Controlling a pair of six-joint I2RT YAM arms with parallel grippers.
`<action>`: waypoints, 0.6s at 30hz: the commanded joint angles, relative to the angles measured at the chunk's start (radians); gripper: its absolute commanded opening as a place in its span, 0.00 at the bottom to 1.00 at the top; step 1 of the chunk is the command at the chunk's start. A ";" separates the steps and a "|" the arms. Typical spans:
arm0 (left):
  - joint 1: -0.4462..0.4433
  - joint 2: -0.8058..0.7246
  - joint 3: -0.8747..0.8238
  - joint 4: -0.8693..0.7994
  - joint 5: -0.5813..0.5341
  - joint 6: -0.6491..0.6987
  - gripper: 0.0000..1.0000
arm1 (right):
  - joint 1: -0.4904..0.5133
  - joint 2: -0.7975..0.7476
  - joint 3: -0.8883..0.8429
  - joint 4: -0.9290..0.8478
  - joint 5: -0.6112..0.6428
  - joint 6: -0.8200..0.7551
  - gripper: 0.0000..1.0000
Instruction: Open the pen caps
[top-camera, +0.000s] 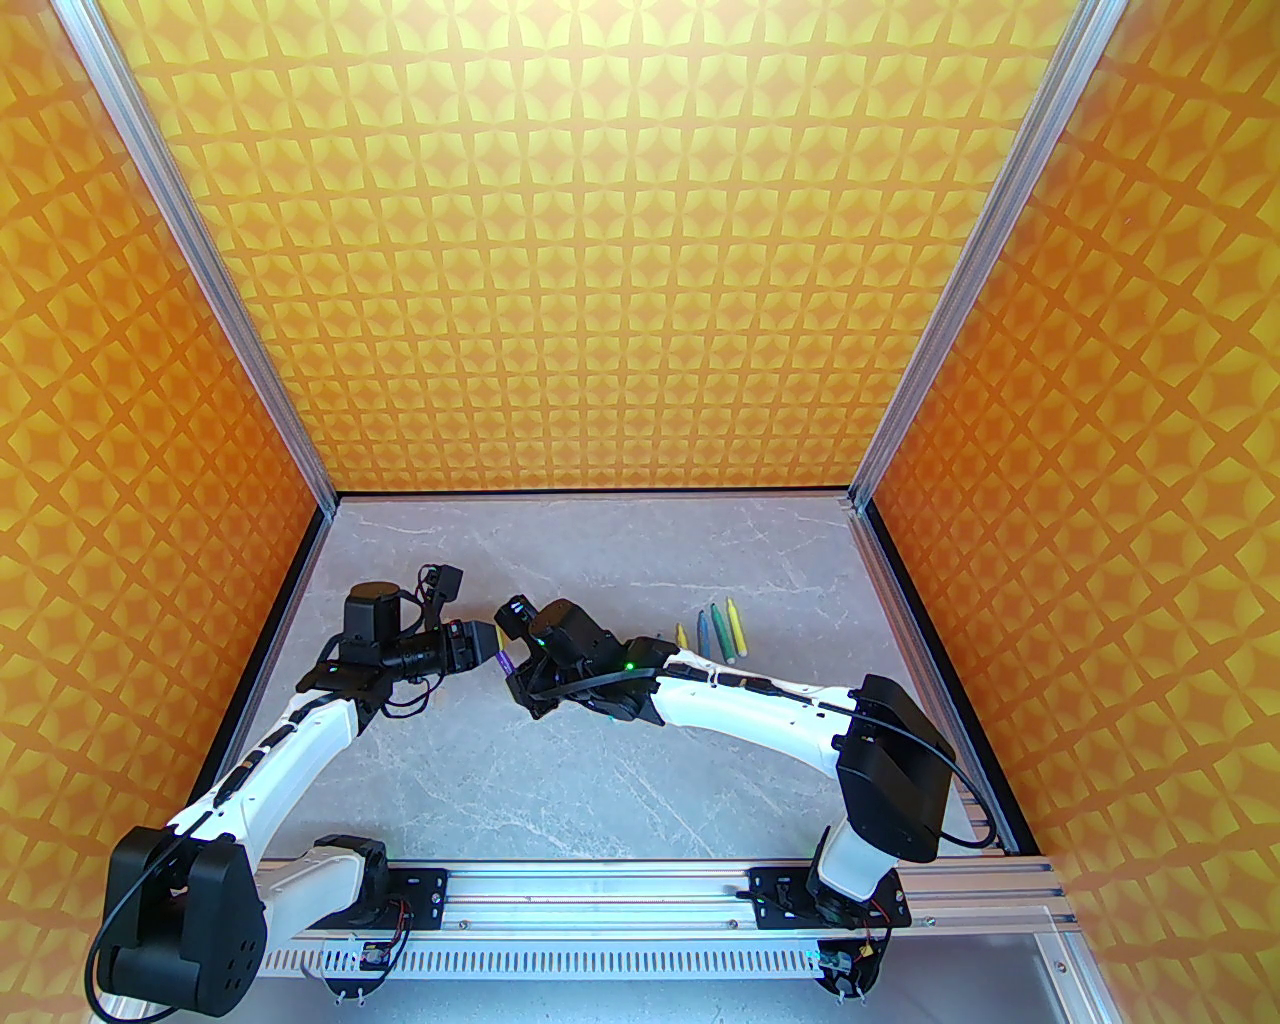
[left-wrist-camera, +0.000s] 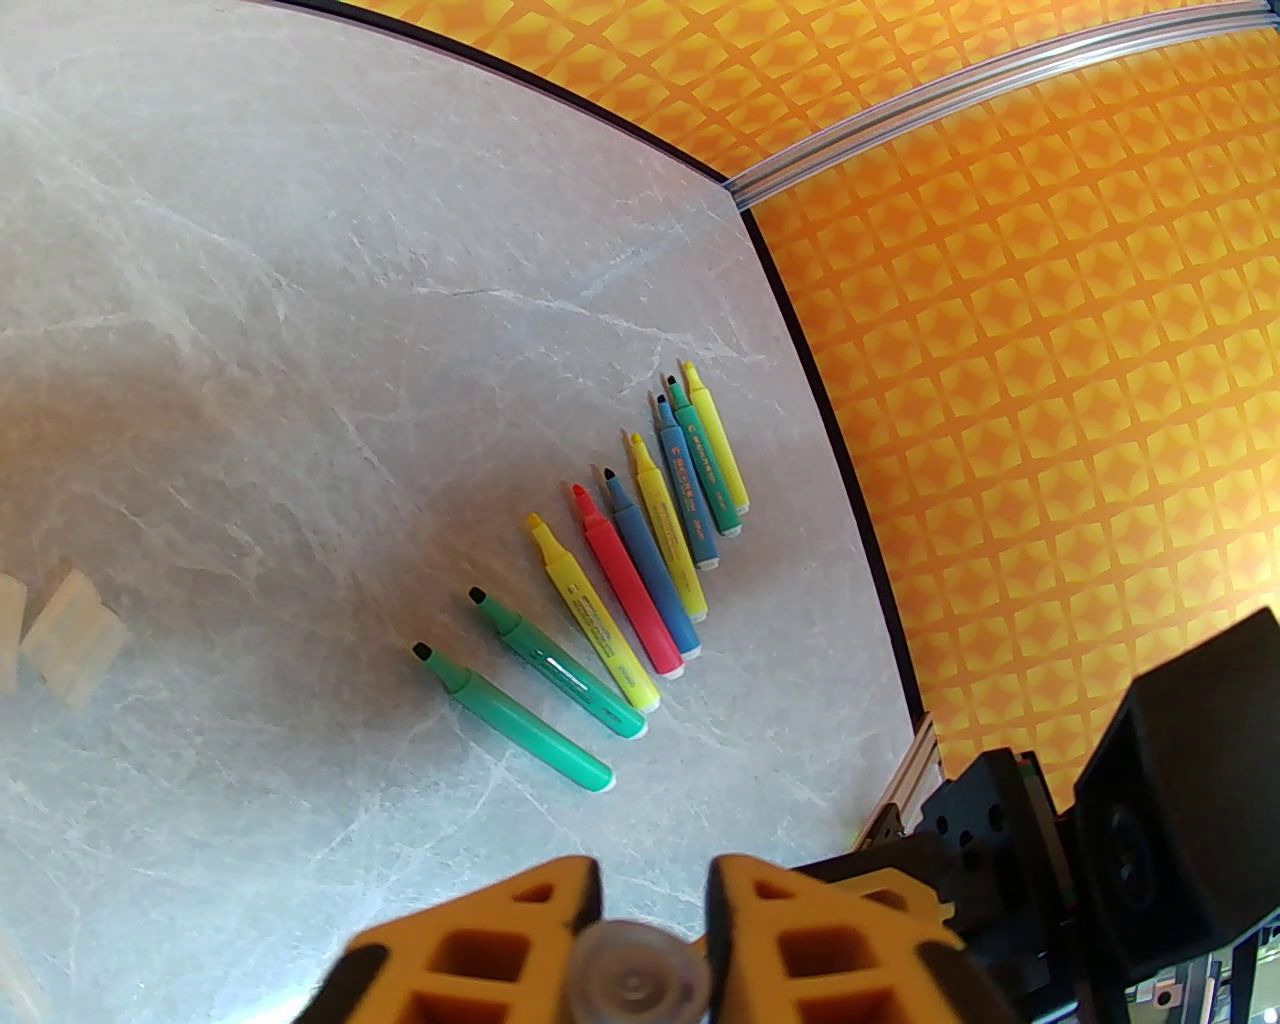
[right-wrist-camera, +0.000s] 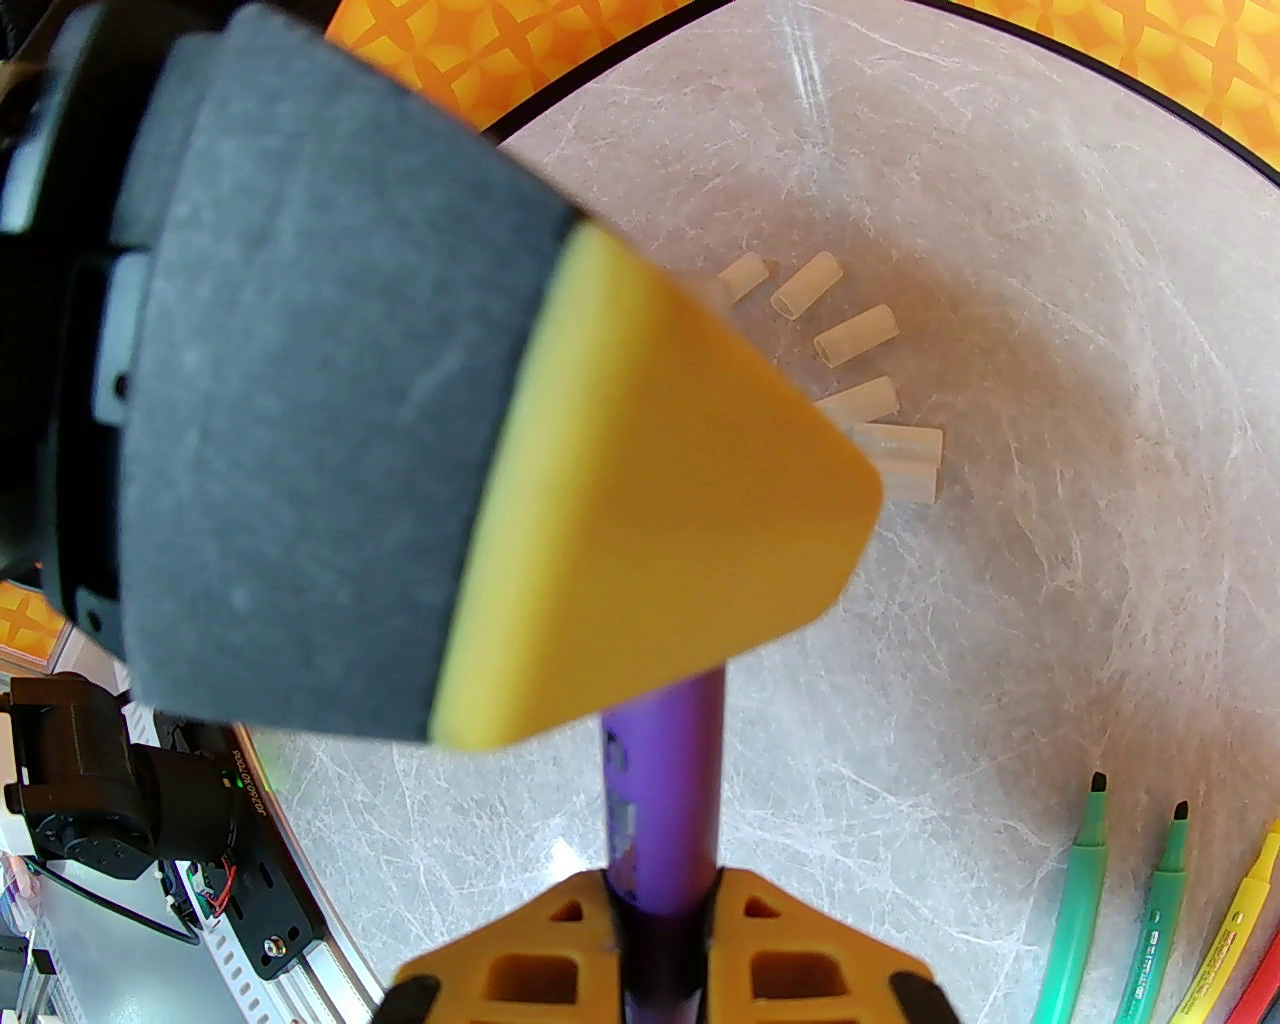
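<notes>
While right gripper (right-wrist-camera: 665, 905) clamps purple marker (right-wrist-camera: 662, 770), left gripper (left-wrist-camera: 652, 892) pinches its cap (left-wrist-camera: 640, 978).

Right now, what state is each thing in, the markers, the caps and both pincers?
Purple marker, gripped by the right pincer.
Its cap, clamped in the left pincer; seating hidden.
Right pincer, shut on the purple marker.
Left pincer, shut on the cap.
Other markers, nine, uncapped, in a row on the table.
Loose caps, off, lying flat.
</notes>
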 joint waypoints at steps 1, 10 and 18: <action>-0.004 0.003 0.001 -0.011 0.009 0.003 0.17 | -0.004 0.010 0.019 0.020 0.002 -0.015 0.00; -0.005 0.001 0.012 -0.023 0.018 -0.014 0.06 | -0.004 0.043 -0.017 0.140 -0.002 0.005 0.35; -0.004 -0.013 0.015 -0.028 0.026 -0.030 0.04 | -0.007 0.061 -0.019 0.164 -0.003 0.008 0.29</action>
